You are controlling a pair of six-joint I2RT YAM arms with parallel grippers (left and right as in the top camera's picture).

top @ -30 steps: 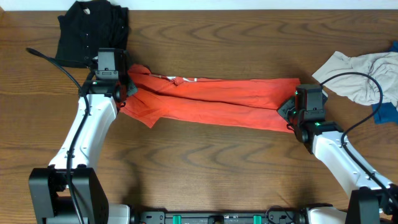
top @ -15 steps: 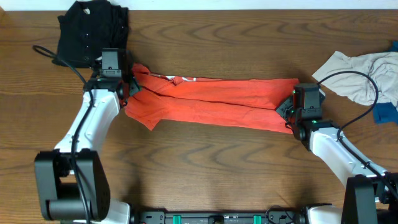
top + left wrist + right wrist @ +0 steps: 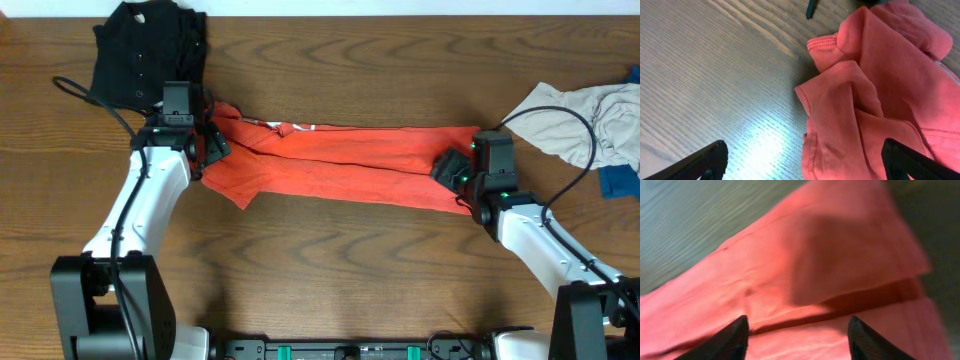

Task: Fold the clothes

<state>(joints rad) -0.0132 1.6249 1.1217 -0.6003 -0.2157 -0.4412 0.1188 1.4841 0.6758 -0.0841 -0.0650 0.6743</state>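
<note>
The red-orange T-shirt (image 3: 340,160) lies on the wooden table as a long folded strip running left to right. My left gripper (image 3: 211,142) is at its left end and stands wide open. In the left wrist view the sleeve and hem (image 3: 860,100) lie loose between the spread fingers (image 3: 710,159), with nothing pinched. My right gripper (image 3: 452,171) is over the strip's right end, also open. The right wrist view shows flat red cloth (image 3: 805,265) below and between the two dark fingertips (image 3: 735,337), which are not closed on it.
A black buttoned shirt (image 3: 145,50) is bunched at the back left, just behind my left arm. At the right edge lie a pale grey piece (image 3: 580,120) and a blue piece (image 3: 620,180). Cables loop over both arms.
Both grippers have opened and let go of the T-shirt's ends. The shirt stays where it lay, and the right gripper's jaws now spread over the cloth.
</note>
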